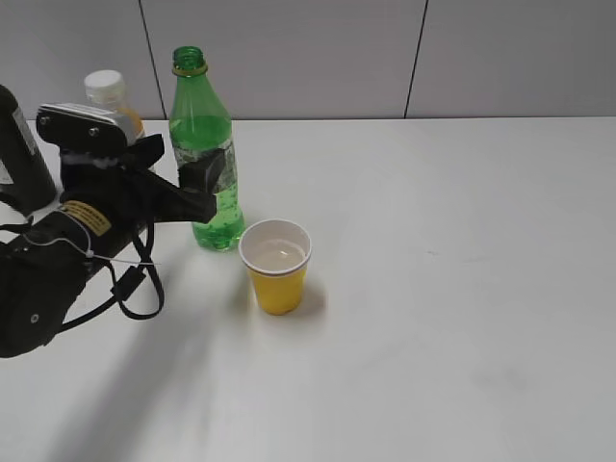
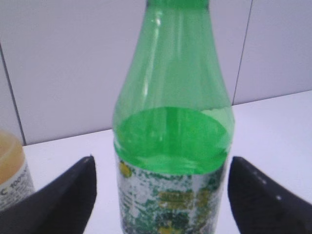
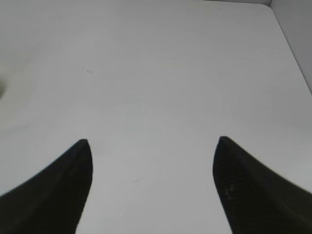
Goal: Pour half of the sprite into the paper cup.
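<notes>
The sprite (image 1: 200, 135) is a tall green capless bottle standing upright on the white table. It holds clear liquid partway up, and it fills the left wrist view (image 2: 171, 141). My left gripper (image 1: 204, 181) is open, its two black fingers either side of the bottle's label with gaps on both sides (image 2: 161, 187). The paper cup (image 1: 276, 267), yellow outside and white inside, stands just right of and in front of the bottle and holds some clear liquid. My right gripper (image 3: 152, 183) is open and empty over bare table; it is out of the exterior view.
An orange juice bottle with a white cap (image 1: 111, 96) stands behind my left arm and shows at the left edge of the left wrist view (image 2: 12, 170). A dark bottle (image 1: 21, 149) stands at the far left. A grey wall runs behind the white table (image 1: 462, 289).
</notes>
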Robot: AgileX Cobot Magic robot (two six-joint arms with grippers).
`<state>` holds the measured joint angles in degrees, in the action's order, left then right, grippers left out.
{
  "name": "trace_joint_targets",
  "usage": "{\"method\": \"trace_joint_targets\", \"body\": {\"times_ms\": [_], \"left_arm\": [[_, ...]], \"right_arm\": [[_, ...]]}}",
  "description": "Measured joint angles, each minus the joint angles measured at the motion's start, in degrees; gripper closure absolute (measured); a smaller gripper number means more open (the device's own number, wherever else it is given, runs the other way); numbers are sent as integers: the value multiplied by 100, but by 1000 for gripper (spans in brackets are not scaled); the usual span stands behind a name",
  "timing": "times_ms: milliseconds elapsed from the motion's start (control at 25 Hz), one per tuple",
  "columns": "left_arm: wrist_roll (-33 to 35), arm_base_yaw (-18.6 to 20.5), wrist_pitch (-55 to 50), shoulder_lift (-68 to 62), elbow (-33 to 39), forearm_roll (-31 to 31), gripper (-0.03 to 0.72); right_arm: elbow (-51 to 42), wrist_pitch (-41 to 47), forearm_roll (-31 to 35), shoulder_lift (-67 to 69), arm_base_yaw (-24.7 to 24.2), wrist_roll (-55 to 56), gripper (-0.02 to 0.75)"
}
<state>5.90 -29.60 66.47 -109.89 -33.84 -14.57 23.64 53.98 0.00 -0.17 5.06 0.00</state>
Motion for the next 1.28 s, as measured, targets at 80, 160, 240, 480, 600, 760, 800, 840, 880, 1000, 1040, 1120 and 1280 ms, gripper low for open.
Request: {"method": "trace_joint_targets", "body": {"times_ms": [80,160,240,480,600,760,800,840,880,1000,1040,1120,1280], "left_arm": [[0,0,42,198,148,0,50],[0,0,76,358,298,17,53],[0,0,92,501,463,88,56],[24,0,97,1105,1139,116,72],[108,0,97,1466,1437,-14,81],[208,0,21,1922,1767,-304,91],[269,0,4,2031,1833,-389,92],[311,0,-18,2113,1912,-489,94],[346,0,-46,2208,1984,-602,95],[388,0,-183,2498,2130,-777,96],[431,0,-275,2612,2155,-803,96],[568,0,-499,2842,2176,-848,97],[978,0,-1017,3257,2180,-1128,97]], "right_arm": [[0,0,0,0,0,0,156],[0,0,0,0,0,0,156],[0,0,0,0,0,0,156],[0,0,0,0,0,0,156],[0,0,0,0,0,0,156],[0,0,0,0,0,0,156],[0,0,0,0,0,0,156],[0,0,0,0,0,0,156],[0,0,0,0,0,0,156],[0,0,0,0,0,0,156],[0,0,0,0,0,0,156],[0,0,0,0,0,0,156],[0,0,0,0,0,0,156]]}}
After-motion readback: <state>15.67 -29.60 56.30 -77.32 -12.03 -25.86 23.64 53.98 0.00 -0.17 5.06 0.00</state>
